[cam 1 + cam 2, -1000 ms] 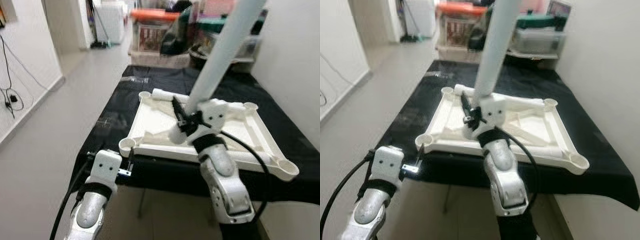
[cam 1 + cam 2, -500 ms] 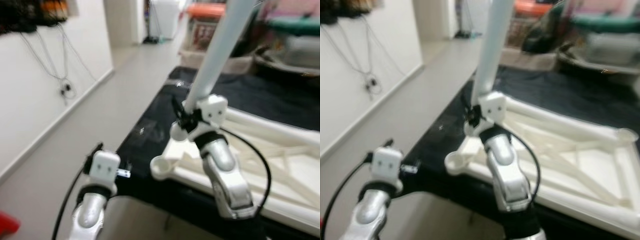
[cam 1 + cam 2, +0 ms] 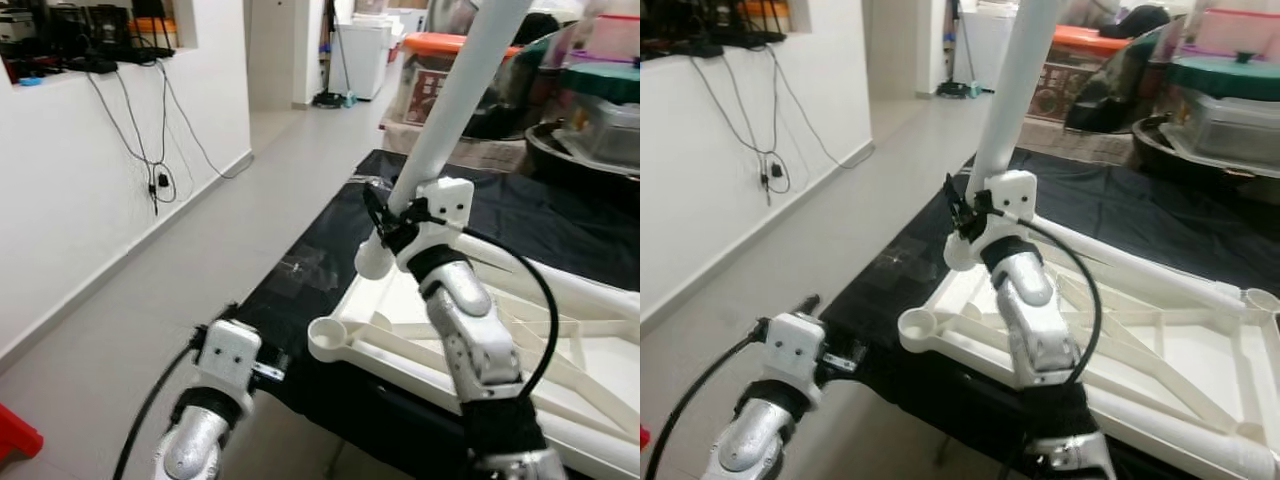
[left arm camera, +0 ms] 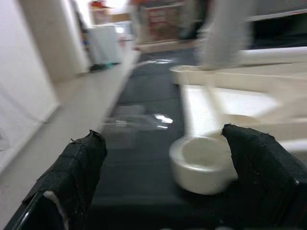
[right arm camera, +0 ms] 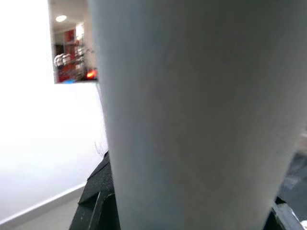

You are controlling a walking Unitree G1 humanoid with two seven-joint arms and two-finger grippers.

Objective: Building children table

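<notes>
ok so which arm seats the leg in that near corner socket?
Right, probably. The right claw already grips the white leg, close above the corner socket. The left claw is open, empty, low beside the table edge.

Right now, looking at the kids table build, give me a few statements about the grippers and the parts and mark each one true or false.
1. The right gripper holds the white table leg. True.
2. The tabletop lies on bare wood. False: it lies on a black cloth.
3. The left gripper is open with nothing between its fingers. True.
4. The leg is already seated in the near corner socket. False: that socket is empty and the leg is held above the tabletop.
5. The leg lies flat. False: it points steeply upward.
</notes>
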